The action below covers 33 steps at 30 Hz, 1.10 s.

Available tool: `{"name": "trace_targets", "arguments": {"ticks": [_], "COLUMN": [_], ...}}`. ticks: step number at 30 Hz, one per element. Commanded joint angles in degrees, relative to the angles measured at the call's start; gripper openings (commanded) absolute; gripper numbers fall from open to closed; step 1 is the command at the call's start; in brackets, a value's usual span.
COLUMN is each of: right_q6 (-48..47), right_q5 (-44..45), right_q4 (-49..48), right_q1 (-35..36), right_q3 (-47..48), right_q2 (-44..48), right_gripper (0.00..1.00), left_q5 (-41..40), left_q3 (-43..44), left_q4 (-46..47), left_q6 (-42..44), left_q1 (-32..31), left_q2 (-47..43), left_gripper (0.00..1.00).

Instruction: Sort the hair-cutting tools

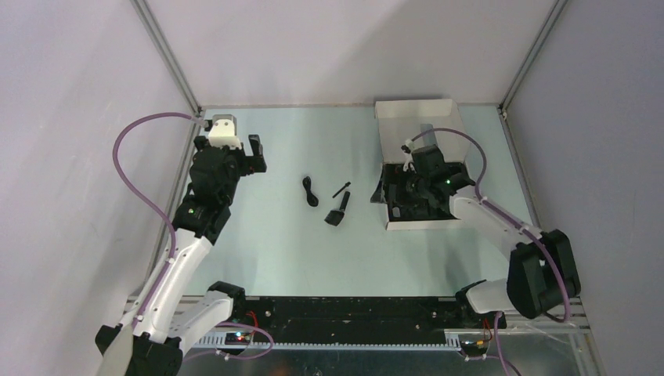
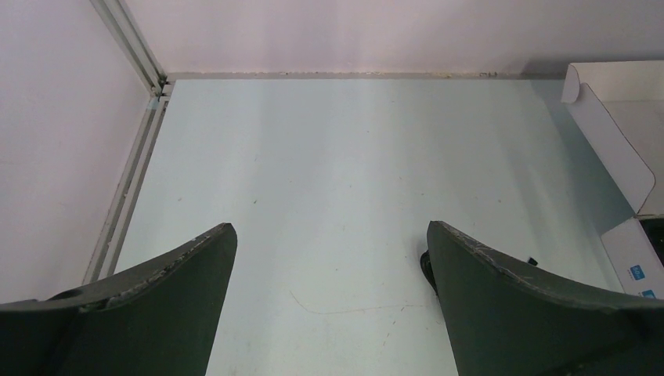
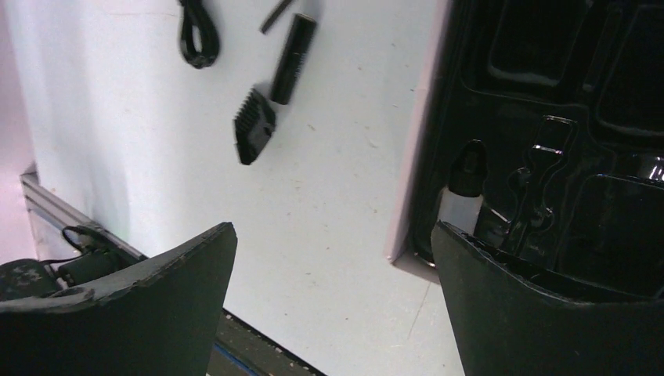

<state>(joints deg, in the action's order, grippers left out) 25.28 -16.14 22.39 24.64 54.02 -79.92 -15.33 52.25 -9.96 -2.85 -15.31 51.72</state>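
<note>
Four loose black hair-cutting pieces lie on the pale green table (image 1: 274, 251), with both grippers wide open and empty.

One black coiled cord (image 1: 311, 190), one thin black stick (image 1: 341, 190), one short black bar-shaped piece (image 3: 294, 59) and one black toothed comb attachment (image 3: 254, 125) lie mid-table, just left of the one open white cardboard box (image 1: 415, 110). The left gripper (image 1: 254, 153) hangs over bare table at the far left. The right gripper (image 3: 333, 231) straddles the box's edge, one finger above its black moulded plastic tray (image 3: 548, 117).

one each of cord (image 3: 196, 35), comb (image 3: 254, 125), stick (image 3: 276, 16), cylinder (image 3: 294, 59), box (image 1: 415, 110).
</note>
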Motion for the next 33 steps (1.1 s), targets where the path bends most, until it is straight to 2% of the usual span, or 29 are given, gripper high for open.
{"name": "trace_targets", "arguments": {"ticks": [1, 5, 13, 20, 26, 33], "right_q6": [0.9, 0.5, -2.4, -1.8, 3.8, 9.0], "right_q5": [-1.1, 2.0, 13.1, 18.0, 23.8, 27.1], "right_q4": [0.0, 2.2, 8.0, 11.2, 12.6, 13.9], "right_q1": [-0.1, 1.1, 9.0, 14.5, 16.8, 17.4], "right_q3": [2.6, 5.5, 14.4, 22.8, 28.9, 35.8], "right_q2": [5.2, 5.9, 0.9, -9.8, -19.2, -29.4], "right_gripper": [1.0, 1.0, 1.0, 1.0, 1.0, 0.76], "left_q5": [0.9, 1.0, 0.9, 0.4, 0.1, 0.0], "left_q3": [0.1, 0.0, 0.0, -0.1, -0.3, -0.5], "left_q4": [2.0, 1.9, 1.9, 2.0, 2.5, 2.8], "left_q6": [1.0, 0.9, 0.9, 1.2, 1.4, 1.6], "left_q1": [0.3, 0.2, 0.2, -0.2, -0.2, -0.3], "left_q2": [-1.0, -1.1, -1.4, -1.4, -1.4, -1.8], "left_gripper": [0.98, 0.98, 0.98, 0.98, 0.98, 0.98]}}
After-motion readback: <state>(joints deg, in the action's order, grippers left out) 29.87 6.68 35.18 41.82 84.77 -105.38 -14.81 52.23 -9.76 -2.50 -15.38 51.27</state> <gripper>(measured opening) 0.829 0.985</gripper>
